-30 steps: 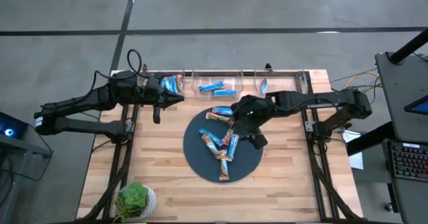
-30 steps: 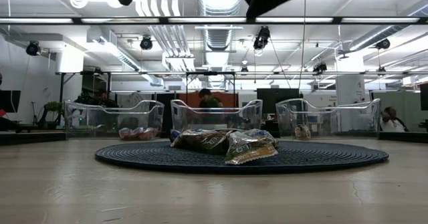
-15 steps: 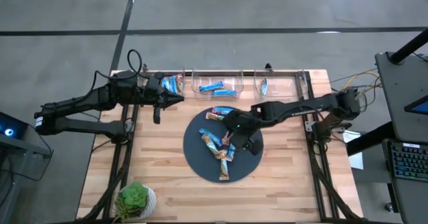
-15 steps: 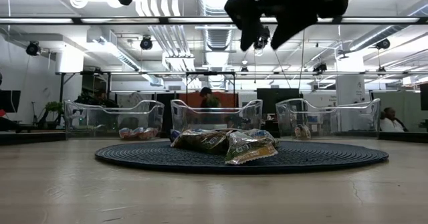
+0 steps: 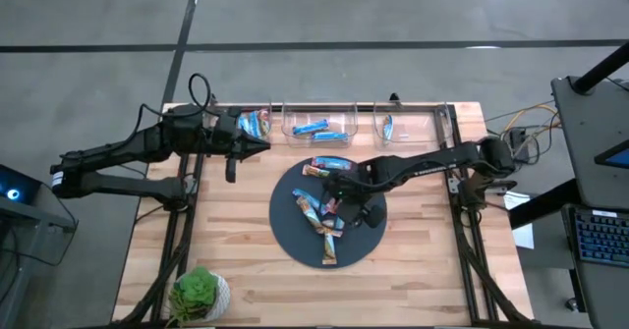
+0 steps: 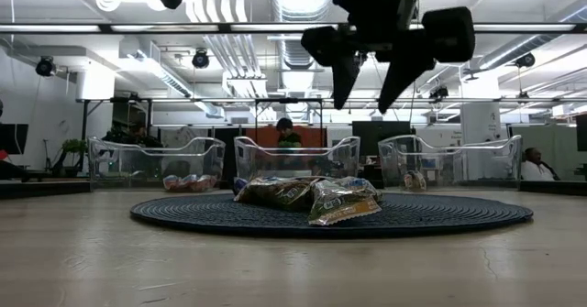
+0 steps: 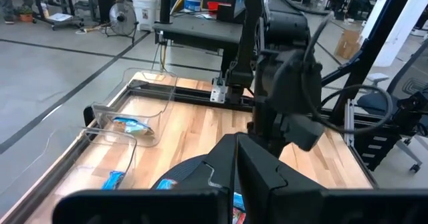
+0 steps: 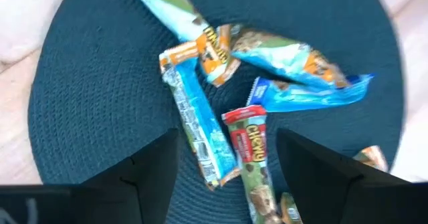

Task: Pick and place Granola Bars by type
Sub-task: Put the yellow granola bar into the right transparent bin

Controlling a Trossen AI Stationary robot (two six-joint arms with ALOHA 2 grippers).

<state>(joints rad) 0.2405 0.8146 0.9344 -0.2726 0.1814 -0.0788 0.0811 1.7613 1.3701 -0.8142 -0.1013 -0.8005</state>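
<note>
Several granola bars (image 5: 320, 211) lie loose on a dark round mat (image 5: 295, 236) at the table's middle, some blue, some brown-tan, one with a red end (image 8: 253, 158). In the low view they form a low pile (image 6: 312, 197). My right gripper (image 5: 340, 199) hangs open above that pile, fingers pointing down (image 6: 371, 80), apart from the bars (image 8: 227, 177). My left gripper (image 5: 263, 144) stays shut and empty at the far left, near the bins (image 7: 234, 177).
Three clear bins stand along the far edge: the left (image 5: 256, 123) and middle (image 5: 319, 128) ones hold blue bars, the right one (image 5: 388, 126) a single bar. A potted plant (image 5: 200, 294) sits at the near left corner. People show in the room beyond (image 6: 286, 135).
My right gripper has come down over the mat, rolling about its pointing line and tipping steeper downward. Its fingers stay open. The bars have not moved.
</note>
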